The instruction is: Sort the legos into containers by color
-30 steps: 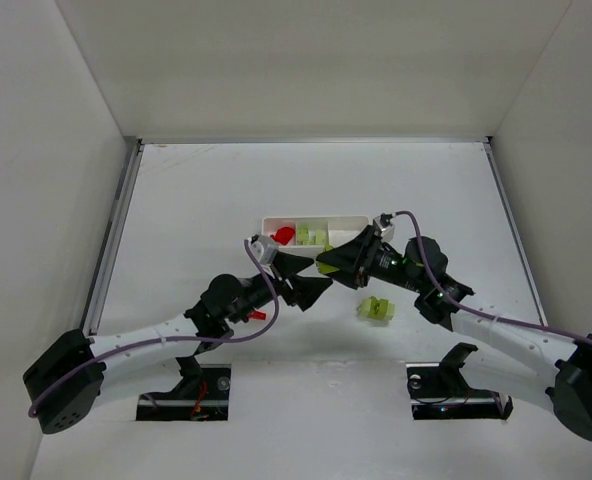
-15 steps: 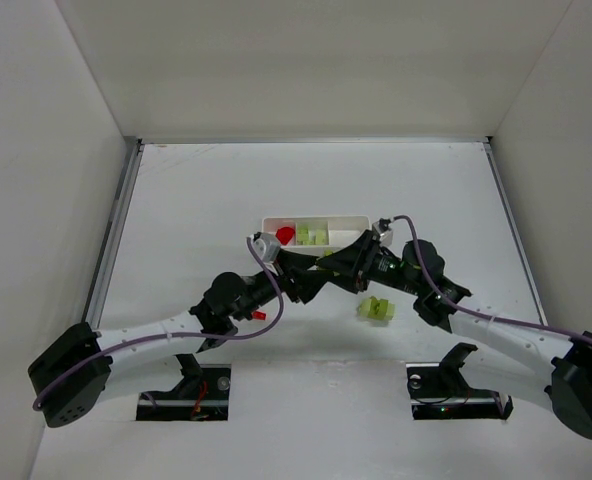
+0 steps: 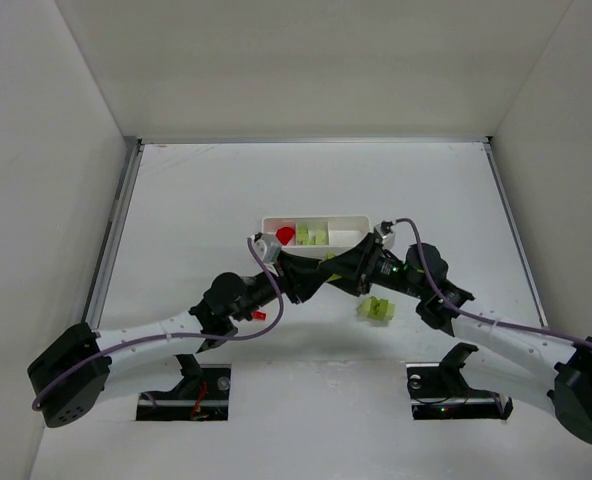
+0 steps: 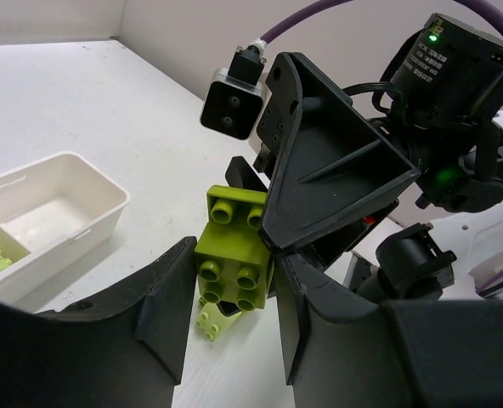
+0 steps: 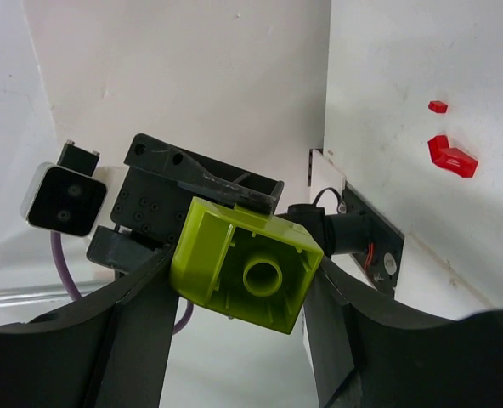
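Observation:
My right gripper (image 3: 332, 270) (image 5: 243, 285) is shut on a yellow-green lego (image 5: 245, 265), held in the air with its hollow underside to the right wrist camera. The same lego (image 4: 234, 255) shows its studs in the left wrist view. My left gripper (image 3: 310, 276) (image 4: 233, 285) is closing, one finger on each side of that lego. The white tray (image 3: 316, 217) (image 4: 107, 200) lies just beyond. It holds a red lego (image 3: 285, 235) in the left compartment and yellow-green legos (image 3: 311, 236) in the middle one.
Another yellow-green lego (image 3: 376, 308) (image 4: 211, 321) lies on the table under the right arm. A red lego (image 3: 259, 314) (image 5: 451, 155) and a tiny red piece (image 5: 438, 106) lie by the left arm. White walls enclose the table.
My left gripper has been closing, and its fingers now straddle the lego in my right gripper. The right gripper has shifted slightly down and right.

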Robot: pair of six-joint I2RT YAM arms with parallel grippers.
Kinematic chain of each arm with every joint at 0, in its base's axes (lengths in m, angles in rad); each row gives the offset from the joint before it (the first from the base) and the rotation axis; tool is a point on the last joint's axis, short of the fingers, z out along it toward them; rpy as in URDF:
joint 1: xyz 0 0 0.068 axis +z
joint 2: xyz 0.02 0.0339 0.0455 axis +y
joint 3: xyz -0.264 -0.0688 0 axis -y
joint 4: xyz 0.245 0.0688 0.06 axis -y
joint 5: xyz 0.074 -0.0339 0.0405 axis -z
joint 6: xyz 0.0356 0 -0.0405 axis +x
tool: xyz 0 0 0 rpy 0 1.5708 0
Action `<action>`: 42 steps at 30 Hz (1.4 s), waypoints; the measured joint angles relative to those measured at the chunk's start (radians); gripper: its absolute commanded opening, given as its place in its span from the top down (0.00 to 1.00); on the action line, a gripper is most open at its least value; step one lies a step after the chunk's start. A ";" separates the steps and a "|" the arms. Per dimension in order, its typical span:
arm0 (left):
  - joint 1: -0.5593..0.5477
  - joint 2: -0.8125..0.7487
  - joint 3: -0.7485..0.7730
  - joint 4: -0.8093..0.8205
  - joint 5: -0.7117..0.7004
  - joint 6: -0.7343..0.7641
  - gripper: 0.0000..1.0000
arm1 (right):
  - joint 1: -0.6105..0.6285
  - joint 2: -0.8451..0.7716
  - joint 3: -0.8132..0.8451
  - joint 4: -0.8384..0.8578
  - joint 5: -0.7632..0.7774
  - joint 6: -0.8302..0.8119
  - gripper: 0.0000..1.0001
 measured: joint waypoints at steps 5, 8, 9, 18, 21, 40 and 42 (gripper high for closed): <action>-0.004 -0.014 0.002 -0.007 0.014 0.000 0.74 | -0.012 -0.018 -0.002 -0.002 -0.029 0.000 0.61; -0.003 -0.022 0.005 -0.018 0.024 0.000 0.75 | -0.018 -0.020 -0.002 -0.002 -0.045 0.000 0.61; -0.003 -0.024 0.005 -0.022 0.026 0.000 0.76 | -0.019 -0.020 -0.002 -0.002 -0.049 0.000 0.61; 0.031 -0.072 0.005 -0.081 0.046 0.000 0.78 | -0.078 -0.030 -0.002 -0.001 -0.066 0.000 0.61; 0.050 -0.096 0.005 -0.108 0.044 0.000 0.78 | -0.097 -0.033 -0.002 -0.002 -0.062 -0.002 0.61; 0.102 -0.108 -0.071 -0.144 -0.087 -0.029 0.74 | -0.180 0.257 0.333 -0.383 0.386 -0.602 0.60; 0.105 -0.090 -0.076 -0.130 -0.092 -0.039 0.73 | -0.180 0.323 0.383 -0.415 0.446 -0.673 0.59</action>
